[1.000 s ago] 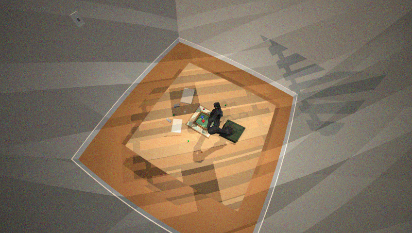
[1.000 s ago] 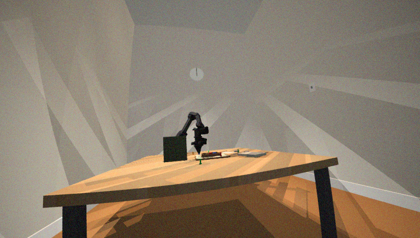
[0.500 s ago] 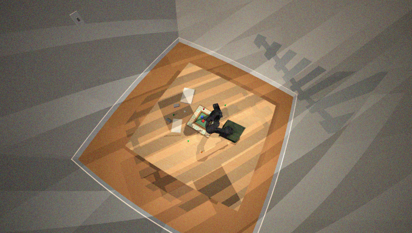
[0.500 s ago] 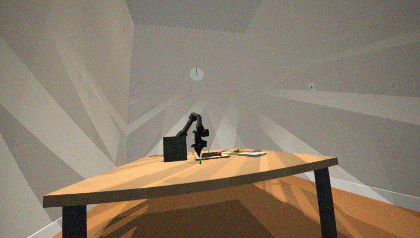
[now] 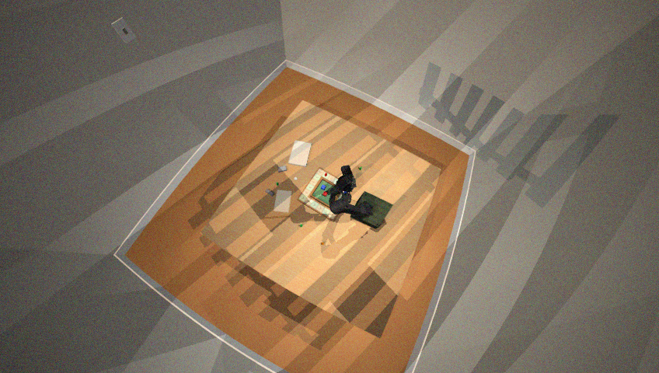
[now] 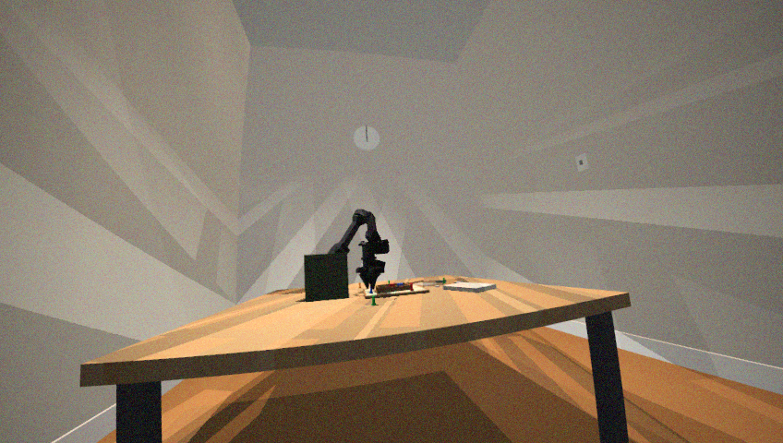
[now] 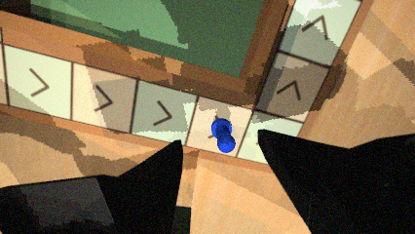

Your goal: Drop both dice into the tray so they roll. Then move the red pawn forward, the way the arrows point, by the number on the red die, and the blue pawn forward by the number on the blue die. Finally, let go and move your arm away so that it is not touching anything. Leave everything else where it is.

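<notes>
The blue pawn (image 7: 223, 134) (image 6: 370, 291) stands upright on a cream arrow square beside the board's corner square. My gripper (image 7: 219, 140) (image 6: 371, 288) is open, with one fingertip on each side of the pawn and a visible gap to both. The board (image 7: 39, 88) surrounds the green-floored tray (image 7: 209, 44). In the top view, the blue die (image 5: 322, 186) and the red die (image 5: 325, 193) lie in the tray; their numbers are too small to read. The red pawn (image 5: 325, 174) is on the board's upper edge in that view. My arm hides the board's right part there.
Green pawns (image 5: 359, 169) (image 5: 277, 183) (image 5: 301, 225) and an orange pawn (image 5: 322, 242) stand around the board. Two pale flat slabs (image 5: 300, 153) (image 5: 283, 201) and small grey items (image 5: 282, 169) (image 5: 269, 191) lie left of it. A dark green block (image 5: 381, 207) (image 6: 326, 277) is by my arm's base.
</notes>
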### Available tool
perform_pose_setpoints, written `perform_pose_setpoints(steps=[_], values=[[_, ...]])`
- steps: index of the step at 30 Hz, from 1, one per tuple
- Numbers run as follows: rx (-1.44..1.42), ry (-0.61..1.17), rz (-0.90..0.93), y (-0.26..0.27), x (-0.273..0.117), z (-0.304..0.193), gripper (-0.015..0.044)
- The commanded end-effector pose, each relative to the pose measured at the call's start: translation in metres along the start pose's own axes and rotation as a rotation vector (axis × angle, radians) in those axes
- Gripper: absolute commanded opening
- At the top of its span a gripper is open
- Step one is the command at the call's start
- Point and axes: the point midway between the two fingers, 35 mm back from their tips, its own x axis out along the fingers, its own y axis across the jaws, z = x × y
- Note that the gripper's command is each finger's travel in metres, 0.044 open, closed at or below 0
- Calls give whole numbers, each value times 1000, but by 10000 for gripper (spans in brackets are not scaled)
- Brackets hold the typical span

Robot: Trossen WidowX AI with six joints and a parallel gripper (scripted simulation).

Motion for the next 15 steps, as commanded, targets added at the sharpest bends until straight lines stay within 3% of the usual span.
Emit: perform_pose_setpoints(steps=[1,4,8,15], values=[[-3,-6,-11,-4,-34,2,368],[-3,-7,-9,-3,-43,1,440],[25,-7,-9,0,-49,4,440],[322,-7,-6,53,-119,32,440]])
